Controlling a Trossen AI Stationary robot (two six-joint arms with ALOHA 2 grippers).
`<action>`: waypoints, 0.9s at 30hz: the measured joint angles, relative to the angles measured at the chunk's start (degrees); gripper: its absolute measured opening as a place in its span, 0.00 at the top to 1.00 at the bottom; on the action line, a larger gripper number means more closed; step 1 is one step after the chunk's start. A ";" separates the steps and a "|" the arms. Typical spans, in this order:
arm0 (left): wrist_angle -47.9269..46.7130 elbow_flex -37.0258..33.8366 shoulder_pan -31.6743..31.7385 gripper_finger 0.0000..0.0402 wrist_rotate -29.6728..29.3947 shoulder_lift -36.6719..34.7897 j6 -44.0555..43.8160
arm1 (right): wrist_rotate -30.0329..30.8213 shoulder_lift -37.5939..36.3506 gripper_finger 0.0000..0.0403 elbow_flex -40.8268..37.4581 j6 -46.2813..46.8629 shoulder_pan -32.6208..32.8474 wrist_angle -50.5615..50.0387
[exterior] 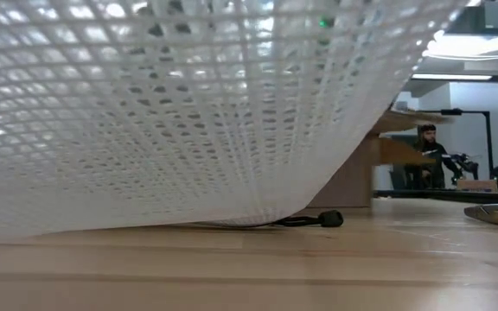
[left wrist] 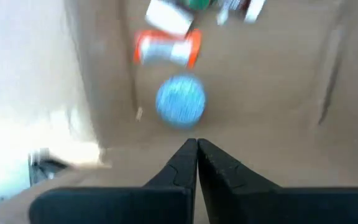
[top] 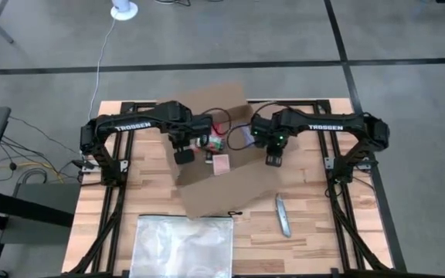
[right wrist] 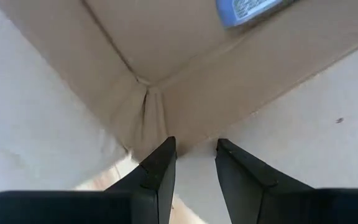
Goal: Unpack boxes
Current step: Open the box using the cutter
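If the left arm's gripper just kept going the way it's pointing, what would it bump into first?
Probably the blue ball lying inside the open cardboard box. It sits almost dead ahead of the left gripper, whose jaws are shut. How far off the ball lies is unclear.

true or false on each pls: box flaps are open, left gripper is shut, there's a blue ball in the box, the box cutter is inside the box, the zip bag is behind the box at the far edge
1. The cardboard box has its flaps open: true.
2. The left gripper is shut: true, its fingers meet above the box's inside.
3. A blue ball lies in the box: true.
4. The box cutter is inside the box: false, it lies on the table beside the box, on the right arm's side.
5. The zip bag is at the far edge: false, it lies at the near edge.
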 joint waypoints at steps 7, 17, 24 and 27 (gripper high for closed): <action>0.84 0.09 0.41 1.00 0.06 -0.62 -4.58 | 3.57 -2.92 0.75 -0.83 1.04 -1.40 -1.93; 1.11 0.09 -1.83 1.00 1.56 -1.78 -17.14 | 3.56 -4.30 0.75 -5.64 1.29 -1.48 0.31; 1.31 -2.68 -3.78 1.00 1.72 -2.20 -22.04 | 3.29 -6.69 0.75 -5.79 0.21 -1.05 3.15; 1.15 -7.28 -4.22 1.00 4.88 -3.58 -23.61 | 3.24 -8.55 0.75 -5.79 -1.02 -0.95 3.80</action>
